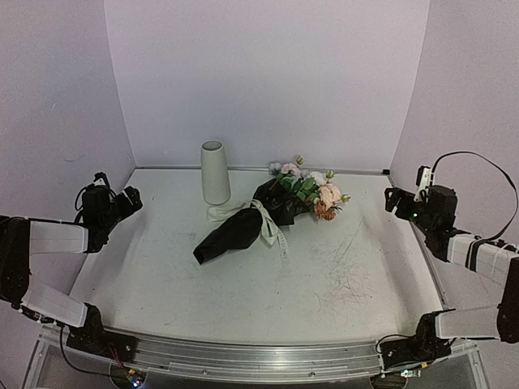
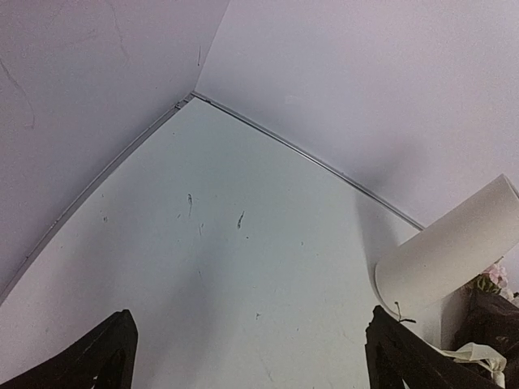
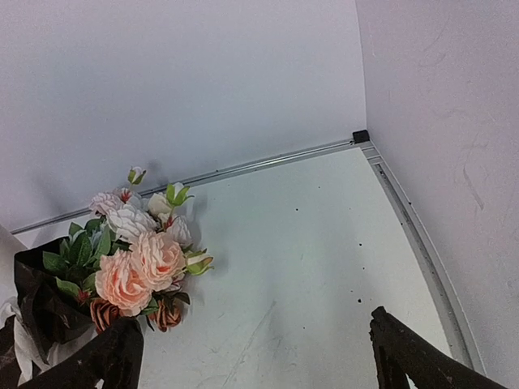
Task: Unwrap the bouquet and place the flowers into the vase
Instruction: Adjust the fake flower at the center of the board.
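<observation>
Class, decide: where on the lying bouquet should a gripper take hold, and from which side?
Probably the black paper cone, between its tip and the cream ribbon, from above: the bouquet lies flat, and the cone is slim there, unlike the wide flowers.

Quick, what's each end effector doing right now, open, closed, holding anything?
Left end effector: open, holding nothing.
Right end effector: open, holding nothing.

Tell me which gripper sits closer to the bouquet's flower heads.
The right gripper: the flower heads point toward its side. The left gripper is farther off, beyond the vase.
</observation>
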